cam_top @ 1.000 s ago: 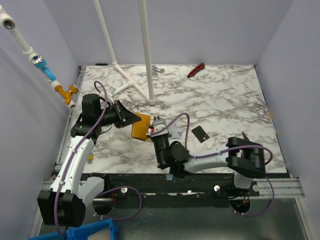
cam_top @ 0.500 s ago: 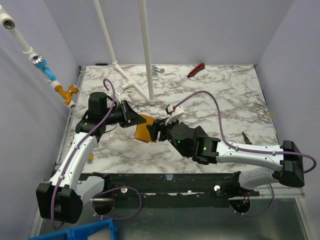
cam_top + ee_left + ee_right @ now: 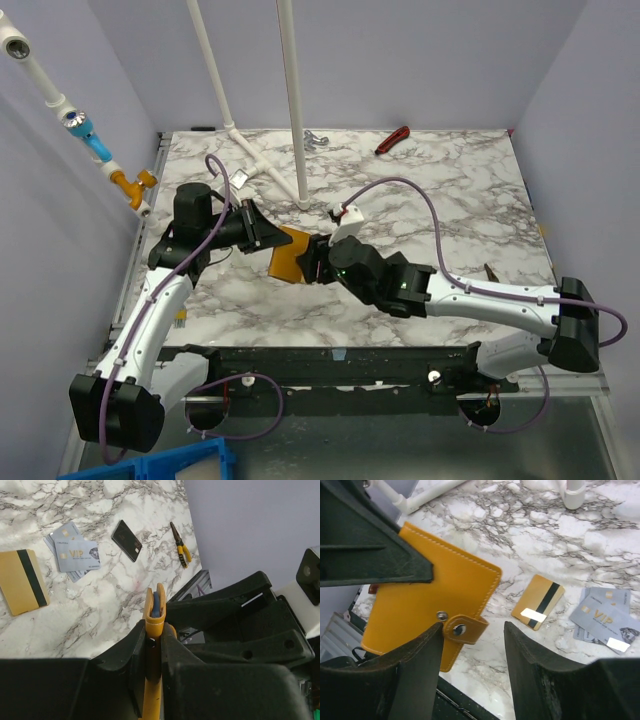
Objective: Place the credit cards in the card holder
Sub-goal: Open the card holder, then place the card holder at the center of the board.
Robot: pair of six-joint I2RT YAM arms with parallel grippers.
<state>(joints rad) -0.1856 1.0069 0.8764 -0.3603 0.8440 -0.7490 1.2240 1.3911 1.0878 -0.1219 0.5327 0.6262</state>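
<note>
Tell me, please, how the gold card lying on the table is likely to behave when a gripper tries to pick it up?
The gold card lies flat on smooth marble, so fingers will probably slide it rather than get under it. It looks thin, rigid and light, and its glossy face seems slippery.

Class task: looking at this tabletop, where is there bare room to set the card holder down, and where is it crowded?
Free: the marble between the white pole and red tool. Crowded: mid-table, where both grippers meet at the card holder, near the cards.

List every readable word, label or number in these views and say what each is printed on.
"VIP": on the top grey-blue card, also seen at.
Small print line above "VIP": too blurred to read.
Gold card: dark stripe only, no text.
Yellow card holder: no text.
</note>
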